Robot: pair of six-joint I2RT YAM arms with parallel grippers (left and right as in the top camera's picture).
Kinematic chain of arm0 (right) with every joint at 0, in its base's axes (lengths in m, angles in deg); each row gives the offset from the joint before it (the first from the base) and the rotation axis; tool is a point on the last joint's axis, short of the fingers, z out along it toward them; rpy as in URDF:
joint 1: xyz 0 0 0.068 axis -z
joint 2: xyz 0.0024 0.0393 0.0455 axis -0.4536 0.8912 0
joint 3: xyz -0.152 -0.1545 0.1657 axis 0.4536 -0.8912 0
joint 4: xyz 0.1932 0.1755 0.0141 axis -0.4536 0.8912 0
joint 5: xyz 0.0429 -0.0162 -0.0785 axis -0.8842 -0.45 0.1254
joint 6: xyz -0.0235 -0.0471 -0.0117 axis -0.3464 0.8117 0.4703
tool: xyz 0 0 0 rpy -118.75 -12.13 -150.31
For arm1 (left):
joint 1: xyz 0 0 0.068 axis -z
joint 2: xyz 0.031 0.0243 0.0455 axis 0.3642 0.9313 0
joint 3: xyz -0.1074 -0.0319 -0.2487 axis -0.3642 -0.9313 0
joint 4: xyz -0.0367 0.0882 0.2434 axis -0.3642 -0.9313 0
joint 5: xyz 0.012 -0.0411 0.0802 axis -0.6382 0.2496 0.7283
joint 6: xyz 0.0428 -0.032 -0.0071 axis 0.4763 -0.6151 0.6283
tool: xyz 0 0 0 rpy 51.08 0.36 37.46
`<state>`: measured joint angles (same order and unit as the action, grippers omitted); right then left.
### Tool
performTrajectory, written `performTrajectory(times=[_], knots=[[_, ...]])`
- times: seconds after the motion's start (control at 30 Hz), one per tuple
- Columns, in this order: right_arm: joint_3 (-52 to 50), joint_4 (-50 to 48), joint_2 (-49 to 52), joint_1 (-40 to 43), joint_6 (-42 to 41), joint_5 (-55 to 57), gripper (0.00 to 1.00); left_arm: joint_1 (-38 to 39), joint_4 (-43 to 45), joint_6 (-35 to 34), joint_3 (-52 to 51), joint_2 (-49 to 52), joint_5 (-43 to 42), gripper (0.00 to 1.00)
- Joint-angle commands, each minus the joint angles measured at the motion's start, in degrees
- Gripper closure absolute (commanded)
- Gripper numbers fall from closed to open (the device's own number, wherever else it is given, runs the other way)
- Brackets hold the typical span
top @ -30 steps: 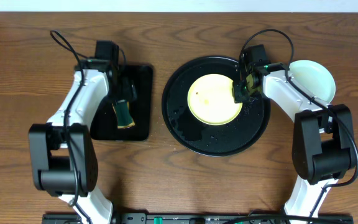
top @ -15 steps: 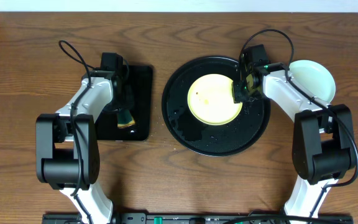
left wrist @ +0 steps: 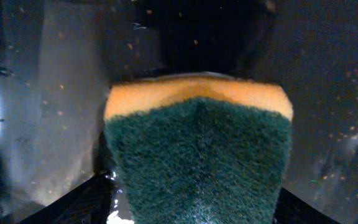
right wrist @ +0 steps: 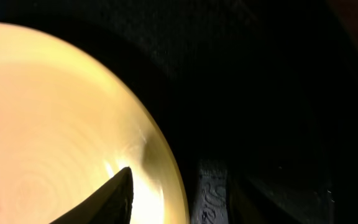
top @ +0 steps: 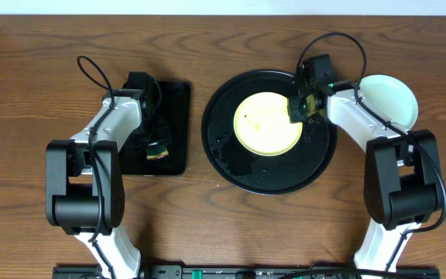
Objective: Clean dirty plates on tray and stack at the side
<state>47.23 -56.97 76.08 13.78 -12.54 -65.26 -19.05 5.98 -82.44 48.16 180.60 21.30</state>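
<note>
Overhead, the pale yellow plate [top: 262, 124] is seen centred in the round black tray [top: 231, 167], its right rim straddled by the right gripper [top: 299, 108]; whether it is pinched cannot be told. The sponge [left wrist: 197, 155] is bracketed by the left gripper [top: 155, 137] over the rectangular tray [top: 178, 101], well apart to the plate's left; a clamp cannot be confirmed. The round tray's gloss is judged slippery. A mint bowl [top: 393, 93] is parked upper right.

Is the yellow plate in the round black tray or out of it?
In it. The pale yellow plate lies flat on the round black tray, well inside its raised rim.
</note>
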Motion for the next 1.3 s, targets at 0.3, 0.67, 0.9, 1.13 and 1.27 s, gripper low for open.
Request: performTrajectory(times=[0.3, 0.67, 0.9, 1.13, 1.27], knots=[[-4.7, -5.05, 0.28, -0.74, 0.15, 0.26, 0.97, -0.22, -0.07, 1.84, 0.02, 0.31, -0.33, 0.64], [-4.7, -5.01, 0.28, -0.5, 0.17, 0.26, 0.86, -0.2, -6.1, 1.84, -0.48, 0.31, -1.62, 0.74], [-4.7, -5.03, 0.28, -0.5, 0.17, 0.28, 0.72, -0.7, -7.52, 4.94, 3.02, 0.2, -1.53, 0.27], [-4.7, -5.55, 0.31, -0.66, 0.15, 0.26, 0.71, -1.31, -6.73, 4.85, 8.9, -0.61, -1.16, 0.27], [-4.74, -5.68, 0.31, -1.11, 0.15, 0.26, 0.74, -1.31, -2.91, 4.66, 7.08, 0.13, -1.16, 0.27]])
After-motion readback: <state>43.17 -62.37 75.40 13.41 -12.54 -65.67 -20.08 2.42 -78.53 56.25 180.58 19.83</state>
